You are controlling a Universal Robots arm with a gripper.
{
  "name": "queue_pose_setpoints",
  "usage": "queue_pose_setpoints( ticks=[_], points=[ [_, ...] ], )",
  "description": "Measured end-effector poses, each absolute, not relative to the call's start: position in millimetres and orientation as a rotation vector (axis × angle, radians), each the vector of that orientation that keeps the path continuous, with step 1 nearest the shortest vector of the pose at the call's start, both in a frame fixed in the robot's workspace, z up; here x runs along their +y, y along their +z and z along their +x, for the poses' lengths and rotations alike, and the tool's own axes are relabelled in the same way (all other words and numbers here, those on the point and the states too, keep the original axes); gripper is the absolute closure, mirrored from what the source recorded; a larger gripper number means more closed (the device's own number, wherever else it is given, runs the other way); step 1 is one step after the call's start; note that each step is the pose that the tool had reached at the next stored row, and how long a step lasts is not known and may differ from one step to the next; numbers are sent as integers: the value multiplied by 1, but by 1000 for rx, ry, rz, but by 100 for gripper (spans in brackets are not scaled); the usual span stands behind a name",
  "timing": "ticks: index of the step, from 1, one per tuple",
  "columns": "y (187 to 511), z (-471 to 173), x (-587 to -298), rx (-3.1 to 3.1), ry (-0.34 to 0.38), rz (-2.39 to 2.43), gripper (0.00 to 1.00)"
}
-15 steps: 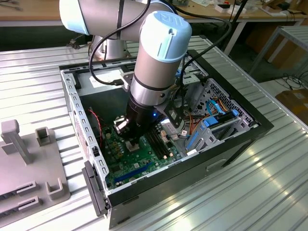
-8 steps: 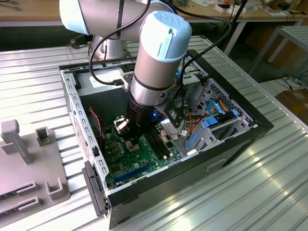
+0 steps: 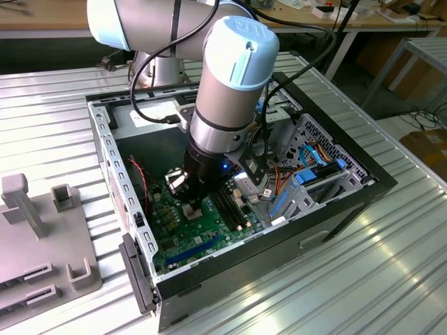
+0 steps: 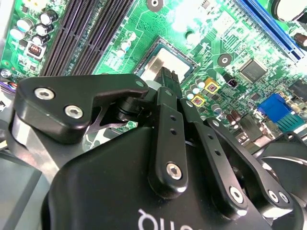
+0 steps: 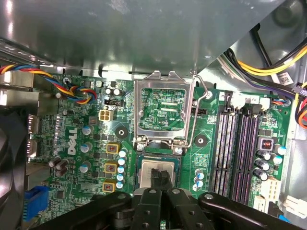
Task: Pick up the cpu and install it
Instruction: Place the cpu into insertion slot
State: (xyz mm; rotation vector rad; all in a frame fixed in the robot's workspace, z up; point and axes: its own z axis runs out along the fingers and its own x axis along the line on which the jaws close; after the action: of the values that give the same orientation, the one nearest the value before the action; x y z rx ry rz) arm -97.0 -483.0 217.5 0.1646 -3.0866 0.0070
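We show the arm (image 3: 223,105) reaching down into an open computer case (image 3: 363,188) that lies on the ribbed metal worktop (image 3: 363,279). A grey fixture (image 3: 35,230) sits at about 8 o'clock in the exterior view. In both wrist views the cpu (image 5: 145,173) (image 4: 163,58) lies flat in its socket (image 5: 136,177) on the green motherboard (image 5: 72,139), silver top upward. The pincer (image 5: 160,175) (image 4: 168,74) is clenched, its black fingertips (image 5: 156,176) pressed together with nothing between them, directly over the middle of the cpu. We cannot tell whether they touch it. The socket's metal load plate (image 5: 160,108) is swung open, away from the cpu, with its wire lever (image 5: 200,115) alongside. Dark memory slots (image 5: 235,148) run beside the socket.
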Motion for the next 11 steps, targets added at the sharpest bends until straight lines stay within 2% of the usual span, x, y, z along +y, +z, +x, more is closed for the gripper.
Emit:
queue_pose_setpoints(
  ticks=[11],
  points=[
    [217,-85,-483,-3085,7,169,89]
  ],
)
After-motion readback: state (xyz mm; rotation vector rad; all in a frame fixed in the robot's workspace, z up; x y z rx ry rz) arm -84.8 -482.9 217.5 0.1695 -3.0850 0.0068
